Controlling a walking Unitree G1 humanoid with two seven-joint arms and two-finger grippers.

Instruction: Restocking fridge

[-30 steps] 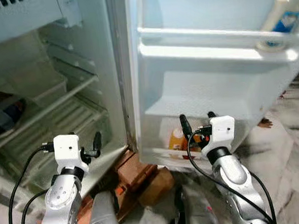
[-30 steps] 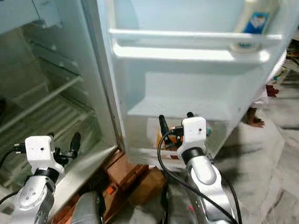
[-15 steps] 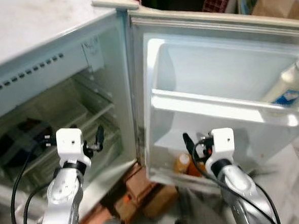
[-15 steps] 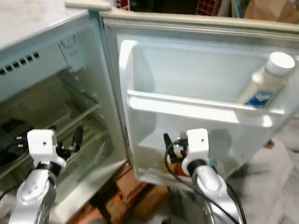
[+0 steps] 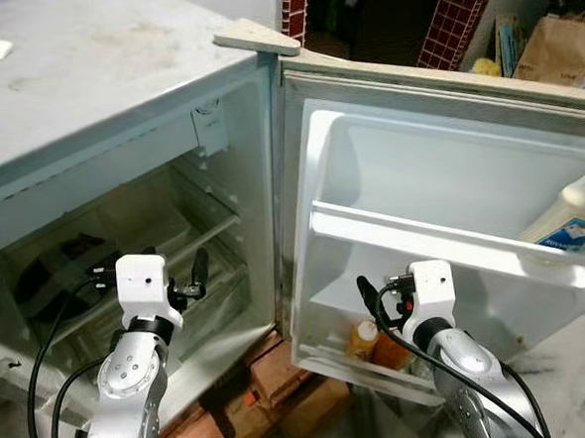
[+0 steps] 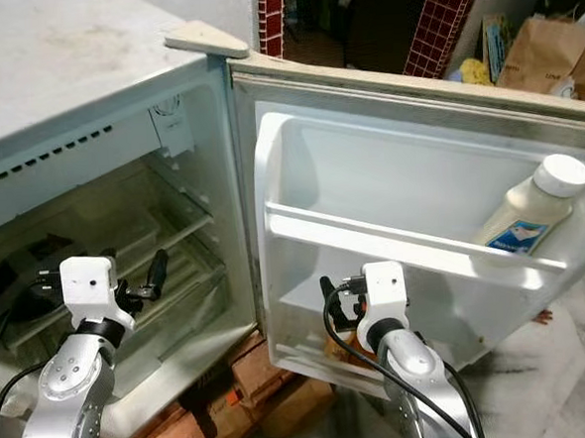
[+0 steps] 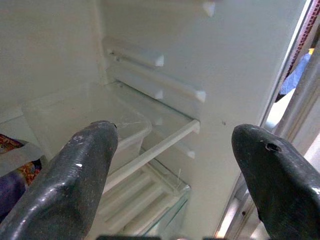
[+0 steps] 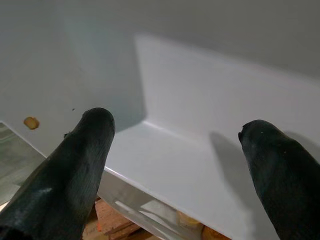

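Both grippers are hovering empty, fingers spread wide, before the open fridge.

Head views: the left gripper (image 5: 185, 285) is pointing into the fridge (image 5: 121, 180), with the wire shelves (image 5: 190, 250) just beyond its tips and a dark bundle (image 5: 48, 284) off to its left. The right gripper (image 6: 339, 294) is facing the door (image 6: 421, 201); a white bottle (image 6: 535, 209) is leaning in the rack (image 6: 393, 238) above and to its right, orange bottles (image 5: 364, 336) are sitting in the bin just below it, and cardboard boxes (image 5: 288, 383) are lying on the floor between the arms.
Left wrist view: the wide-set fingers (image 7: 75, 180) are framing a shelf rail (image 7: 150, 152) and a clear tray (image 7: 85, 112).
Right wrist view: the fingers (image 8: 65, 170) are standing well apart over a bare door ledge (image 8: 175, 170), an orange cap (image 8: 187, 219) beneath it.
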